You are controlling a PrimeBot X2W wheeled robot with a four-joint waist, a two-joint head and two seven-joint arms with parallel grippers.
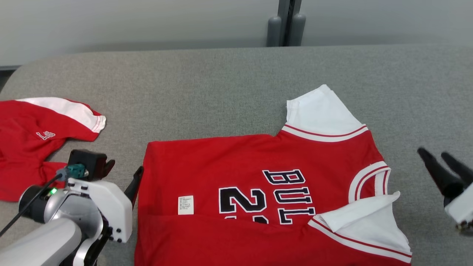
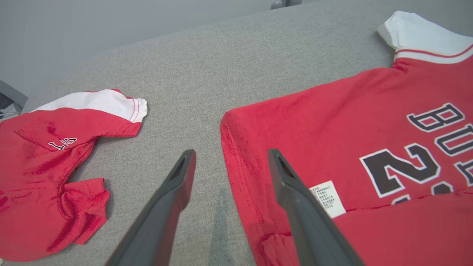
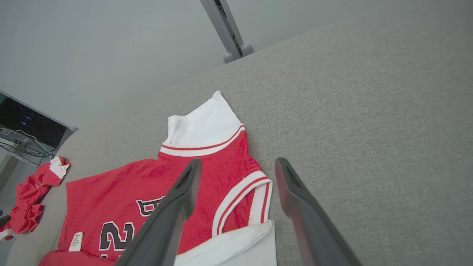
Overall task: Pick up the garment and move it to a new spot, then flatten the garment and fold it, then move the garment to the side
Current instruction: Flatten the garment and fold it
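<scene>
The garment [image 1: 240,162] is a red jersey with white sleeves and dark lettering, lying on the grey fabric surface [image 1: 221,85]. Its near edge is folded up over the lettering, and a white label shows near the fold. My left gripper [image 1: 123,173] is open and empty just off the jersey's left edge. In the left wrist view my left gripper [image 2: 231,153] straddles that edge of the garment [image 2: 332,129] from above. My right gripper [image 1: 433,153] is open and empty to the right of the jersey, apart from it. In the right wrist view my right gripper [image 3: 238,162] hangs above the garment's [image 3: 122,184] collar end.
A second, crumpled red and white garment [image 1: 33,144] lies at the far left, also seen in the wrist views [image 2: 55,166] [image 3: 33,195]. A grey post [image 1: 284,26] stands behind the surface. Bare grey fabric stretches behind and to the right of the jersey.
</scene>
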